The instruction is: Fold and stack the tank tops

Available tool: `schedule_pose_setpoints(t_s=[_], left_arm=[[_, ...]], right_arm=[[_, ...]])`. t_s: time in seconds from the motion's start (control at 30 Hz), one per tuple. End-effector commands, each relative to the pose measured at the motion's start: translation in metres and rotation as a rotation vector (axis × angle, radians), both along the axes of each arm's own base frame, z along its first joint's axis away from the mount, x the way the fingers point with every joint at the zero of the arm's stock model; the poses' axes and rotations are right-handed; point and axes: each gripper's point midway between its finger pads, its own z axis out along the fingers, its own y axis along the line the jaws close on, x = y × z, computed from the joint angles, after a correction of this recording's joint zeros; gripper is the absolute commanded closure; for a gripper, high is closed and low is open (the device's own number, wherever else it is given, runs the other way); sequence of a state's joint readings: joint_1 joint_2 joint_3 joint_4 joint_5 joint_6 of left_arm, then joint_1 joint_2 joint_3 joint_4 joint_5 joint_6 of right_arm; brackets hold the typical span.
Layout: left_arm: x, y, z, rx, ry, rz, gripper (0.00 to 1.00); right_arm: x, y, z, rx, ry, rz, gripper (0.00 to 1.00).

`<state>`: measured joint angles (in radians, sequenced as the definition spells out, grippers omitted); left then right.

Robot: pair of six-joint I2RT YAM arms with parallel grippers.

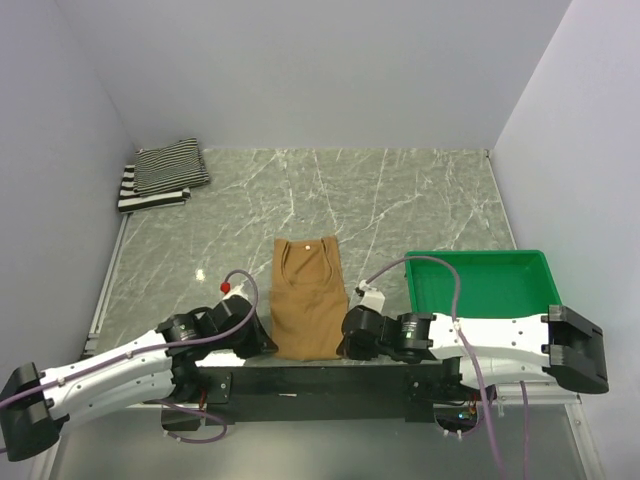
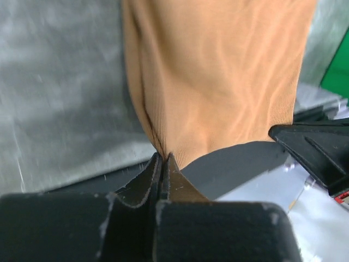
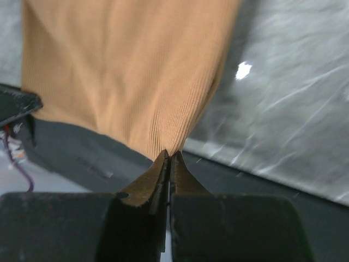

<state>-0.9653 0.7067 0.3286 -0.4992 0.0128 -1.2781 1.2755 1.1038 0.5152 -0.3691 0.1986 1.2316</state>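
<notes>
A plain tan-brown tank top [image 1: 307,297] lies lengthwise in the middle near the table's front edge, folded narrow. My left gripper [image 1: 268,345] is shut on its near left hem corner [image 2: 163,152]. My right gripper [image 1: 345,345] is shut on its near right hem corner [image 3: 170,153]. In both wrist views the cloth [image 2: 218,76] [image 3: 125,71] pulls up taut from the pinched corners. Two striped tank tops lie folded and stacked at the far left: a thin-striped one [image 1: 172,166] on top of a wide black-and-white striped one [image 1: 150,196].
A green plastic tray [image 1: 482,283] stands at the right, close to the right arm. A small red fitting on my left arm's cable shows left of the tan top. Grey walls close off the far, left and right sides of the marble table [image 1: 400,200].
</notes>
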Motion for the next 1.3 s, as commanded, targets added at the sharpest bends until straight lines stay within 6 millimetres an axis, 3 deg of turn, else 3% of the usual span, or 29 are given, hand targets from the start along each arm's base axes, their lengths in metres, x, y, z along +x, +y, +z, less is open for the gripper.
schedule_pose_setpoints(t_s=[0.0,0.13,0.17,0.2,0.3,0.4,0.43,0.5,0.53,0.57,0.6,0.67,0.7,0.73,0.77,0.8,0.83,0.87,0.9,0.93,0.97,1.0,1.03,1.07,1.13,1.17,1.2,1.23,1.27], left_arm=[[-0.002,-0.007,0.037,-0.048,-0.006,0.009,0.99],[0.012,-0.013,0.076,-0.075,-0.081,0.024,1.00],[0.019,-0.012,0.083,-0.069,-0.112,0.043,1.00],[0.027,-0.017,0.100,-0.089,-0.152,0.046,1.00],[0.052,-0.022,0.122,-0.070,-0.232,0.076,0.98],[0.087,-0.029,0.139,-0.071,-0.284,0.094,0.99],[0.099,-0.032,0.136,-0.062,-0.276,0.102,1.00],[0.129,-0.028,0.145,-0.090,-0.299,0.142,0.99],[0.144,-0.031,0.140,-0.089,-0.293,0.152,1.00],[0.165,-0.023,0.145,-0.092,-0.307,0.202,0.99],[0.175,-0.023,0.143,-0.101,-0.299,0.198,0.99],[0.212,-0.016,0.132,-0.093,-0.294,0.257,0.99],[0.225,-0.015,0.129,-0.098,-0.302,0.254,0.99],[0.240,-0.019,0.114,-0.102,-0.276,0.241,0.99],[0.264,-0.011,0.120,-0.108,-0.287,0.278,0.99],[0.278,-0.010,0.100,-0.083,-0.249,0.272,0.99],[0.290,-0.009,0.096,-0.076,-0.252,0.271,0.94],[0.313,-0.005,0.109,-0.083,-0.308,0.264,0.91],[0.325,-0.002,0.106,-0.076,-0.309,0.260,0.87],[0.336,0.001,0.088,-0.042,-0.275,0.267,0.79],[0.348,0.011,0.092,-0.028,-0.280,0.295,0.75],[0.355,0.016,0.088,-0.027,-0.277,0.311,0.67],[0.358,0.019,0.088,-0.037,-0.283,0.313,0.26],[0.361,0.025,0.089,-0.051,-0.281,0.320,0.05],[0.359,0.029,0.092,-0.045,-0.289,0.314,0.02],[0.355,0.035,0.089,-0.024,-0.290,0.323,0.01],[0.350,0.037,0.098,-0.024,-0.311,0.329,0.01],[0.346,0.042,0.097,-0.006,-0.308,0.344,0.01],[0.338,0.049,0.088,0.028,-0.297,0.359,0.02]], right_arm=[[0.004,0.011,0.035,0.031,-0.053,-0.030,1.00],[0.014,0.009,0.068,0.055,-0.106,-0.050,1.00],[0.021,0.012,0.084,0.080,-0.131,-0.056,1.00],[0.026,0.012,0.091,0.089,-0.141,-0.060,1.00],[0.052,0.012,0.108,0.117,-0.158,-0.068,1.00],[0.093,0.009,0.123,0.121,-0.208,-0.097,1.00],[0.103,0.015,0.137,0.167,-0.212,-0.082,1.00],[0.135,0.008,0.135,0.145,-0.216,-0.105,1.00],[0.145,0.016,0.148,0.186,-0.221,-0.082,1.00],[0.166,0.007,0.149,0.172,-0.228,-0.100,0.99],[0.178,0.010,0.134,0.142,-0.189,-0.094,0.99],[0.203,0.019,0.139,0.171,-0.185,-0.074,0.98],[0.221,0.017,0.116,0.141,-0.133,-0.089,0.98],[0.240,0.022,0.123,0.162,-0.149,-0.089,0.97],[0.251,0.023,0.117,0.155,-0.138,-0.084,0.95],[0.266,0.021,0.091,0.119,-0.094,-0.099,0.92],[0.283,0.026,0.099,0.131,-0.120,-0.093,0.88],[0.294,0.026,0.078,0.105,-0.078,-0.101,0.83],[0.303,0.025,0.075,0.098,-0.081,-0.105,0.79],[0.319,0.025,0.081,0.100,-0.117,-0.107,0.74],[0.328,0.022,0.070,0.070,-0.115,-0.119,0.64],[0.336,0.020,0.070,0.060,-0.126,-0.117,0.61],[0.347,0.019,0.077,0.050,-0.156,-0.109,0.59],[0.351,0.017,0.075,0.031,-0.156,-0.114,0.57],[0.354,0.010,0.079,0.004,-0.184,-0.129,0.57],[0.353,0.009,0.090,0.008,-0.214,-0.131,0.50],[0.355,-0.001,0.091,-0.024,-0.234,-0.164,0.50],[0.349,-0.008,0.088,-0.056,-0.218,-0.182,0.50],[0.342,-0.006,0.100,-0.051,-0.243,-0.175,0.50]])
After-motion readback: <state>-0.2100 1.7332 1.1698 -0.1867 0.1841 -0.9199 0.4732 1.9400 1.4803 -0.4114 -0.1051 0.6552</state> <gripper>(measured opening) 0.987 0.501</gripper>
